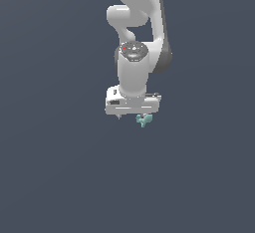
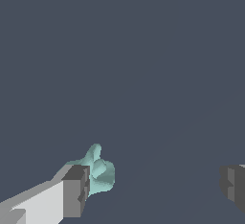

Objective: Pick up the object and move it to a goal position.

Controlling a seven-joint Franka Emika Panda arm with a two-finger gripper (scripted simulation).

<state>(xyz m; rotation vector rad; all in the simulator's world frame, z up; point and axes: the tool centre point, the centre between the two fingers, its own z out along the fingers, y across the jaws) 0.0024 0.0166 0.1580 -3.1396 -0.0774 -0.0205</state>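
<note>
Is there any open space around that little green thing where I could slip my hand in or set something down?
The only crowded spot is at the teal object, which sits right beside one finger of the open hand. The wide gap from it to the other finger is bare, as is the grey surface all around the arm.

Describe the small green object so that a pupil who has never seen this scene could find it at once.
Find the white robot arm against the plain grey background and follow it down to its gripper. The green object sits just below the gripper, nearer the exterior view's right. It is small, lumpy and mint-green, the only coloured thing there.
</note>
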